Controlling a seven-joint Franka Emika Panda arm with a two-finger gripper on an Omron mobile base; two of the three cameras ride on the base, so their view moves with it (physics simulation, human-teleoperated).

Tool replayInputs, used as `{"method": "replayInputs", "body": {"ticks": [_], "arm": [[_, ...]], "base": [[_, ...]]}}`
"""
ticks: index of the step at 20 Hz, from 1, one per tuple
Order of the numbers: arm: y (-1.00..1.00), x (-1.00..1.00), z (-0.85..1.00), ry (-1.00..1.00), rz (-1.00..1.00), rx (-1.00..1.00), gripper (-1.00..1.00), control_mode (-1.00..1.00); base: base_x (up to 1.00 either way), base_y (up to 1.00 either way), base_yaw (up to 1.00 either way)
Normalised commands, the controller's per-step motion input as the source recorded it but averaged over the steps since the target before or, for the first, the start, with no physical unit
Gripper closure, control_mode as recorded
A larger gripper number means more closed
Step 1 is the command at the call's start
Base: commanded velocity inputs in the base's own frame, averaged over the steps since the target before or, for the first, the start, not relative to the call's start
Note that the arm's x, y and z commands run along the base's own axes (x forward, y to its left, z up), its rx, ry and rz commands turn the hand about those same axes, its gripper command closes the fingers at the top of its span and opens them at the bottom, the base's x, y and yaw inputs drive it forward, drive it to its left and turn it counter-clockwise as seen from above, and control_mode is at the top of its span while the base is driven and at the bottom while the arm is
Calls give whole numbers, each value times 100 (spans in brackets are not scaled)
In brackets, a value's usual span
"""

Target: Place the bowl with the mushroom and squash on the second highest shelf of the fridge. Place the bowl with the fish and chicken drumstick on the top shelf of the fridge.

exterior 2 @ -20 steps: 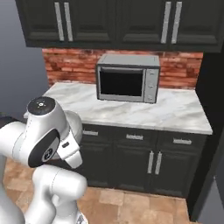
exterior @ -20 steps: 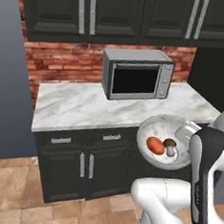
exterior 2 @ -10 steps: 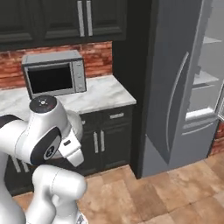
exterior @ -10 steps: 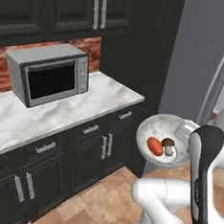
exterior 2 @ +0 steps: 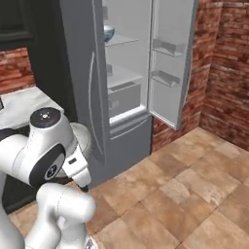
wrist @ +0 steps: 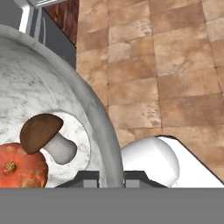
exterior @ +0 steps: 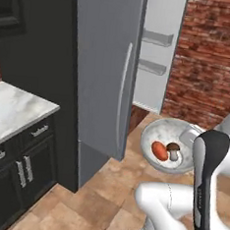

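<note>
I am pinching the rim of the bowl (wrist: 100,131) between my fingers (wrist: 135,177) at the frame's bottom, holding it level so the mushroom (wrist: 43,133) and squash (wrist: 19,168) are staying inside while facing the fridge (exterior 2: 121,73).

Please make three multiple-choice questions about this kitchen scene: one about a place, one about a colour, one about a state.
1. Where is the mushroom?
A. inside the bowl
B. on the floor
C. on a fridge shelf

2. What colour is the squash?
A. green
B. orange-red
C. white

3. How is the fridge door?
A. shut
B. missing
C. open

Answers: 1 A, it lies in the bowl beside the squash. 2 B, the hand view shows orange-red skin. 3 C, the right base view shows its bins and the shelves inside.
</note>
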Motion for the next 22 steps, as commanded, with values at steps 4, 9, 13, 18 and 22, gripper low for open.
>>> {"method": "replayInputs", "body": {"ticks": [4,9,13,18,22], "arm": [[0,0,0,0,0,0,100,100],[0,0,0,0,0,0,100,100],[0,0,0,0,0,0,100,100],[0,0,0,0,0,0,100,100],[0,0,0,0,0,0,100,100]], "base": [[77,-100,-38],[97,-86,-24],[100,-46,7],[72,-52,61],[47,-23,90]]}}
